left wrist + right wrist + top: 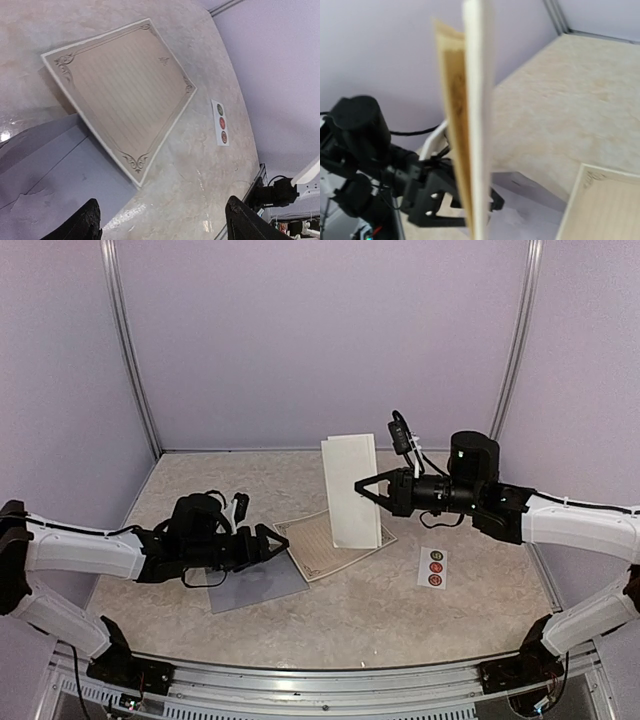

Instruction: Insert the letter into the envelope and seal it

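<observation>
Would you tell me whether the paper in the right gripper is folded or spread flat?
Folded: the paper in the right gripper shows two layers edge-on, held upright.

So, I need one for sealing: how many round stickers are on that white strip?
3, all on the strip: dark sticker at the far end, red sticker mid-strip, second red sticker nearest the arms.
</observation>
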Controlling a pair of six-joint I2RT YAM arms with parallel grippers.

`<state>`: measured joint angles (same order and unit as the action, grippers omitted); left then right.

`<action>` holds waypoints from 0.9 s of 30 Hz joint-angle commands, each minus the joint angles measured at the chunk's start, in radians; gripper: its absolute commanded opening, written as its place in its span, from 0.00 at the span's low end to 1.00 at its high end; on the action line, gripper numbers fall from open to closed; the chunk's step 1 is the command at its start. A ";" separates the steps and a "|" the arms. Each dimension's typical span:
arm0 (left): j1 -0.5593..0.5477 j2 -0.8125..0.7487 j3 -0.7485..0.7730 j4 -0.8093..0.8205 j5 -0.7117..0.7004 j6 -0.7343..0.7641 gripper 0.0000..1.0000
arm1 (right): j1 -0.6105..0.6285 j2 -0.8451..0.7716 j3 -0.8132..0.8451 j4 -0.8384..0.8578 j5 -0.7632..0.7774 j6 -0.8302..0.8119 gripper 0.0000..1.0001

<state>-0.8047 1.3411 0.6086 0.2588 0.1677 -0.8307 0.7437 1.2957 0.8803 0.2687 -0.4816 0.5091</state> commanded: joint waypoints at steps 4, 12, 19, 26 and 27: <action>0.096 0.108 -0.028 0.007 -0.104 -0.114 0.85 | -0.008 0.011 0.017 -0.046 0.074 -0.027 0.00; 0.140 0.276 0.054 -0.039 -0.195 -0.051 0.87 | -0.007 -0.041 0.001 -0.098 0.126 -0.040 0.00; 0.133 0.405 0.126 0.027 -0.216 0.078 0.90 | -0.008 -0.067 -0.006 -0.137 0.145 -0.052 0.00; 0.088 0.573 0.293 0.098 -0.051 0.299 0.91 | -0.007 -0.083 -0.006 -0.190 0.195 -0.036 0.00; 0.080 0.605 0.315 0.104 -0.021 0.326 0.91 | -0.007 -0.085 -0.005 -0.202 0.201 -0.032 0.00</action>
<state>-0.6914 1.8538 0.8536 0.3294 0.0170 -0.6643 0.7425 1.2430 0.8791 0.1211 -0.3271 0.4717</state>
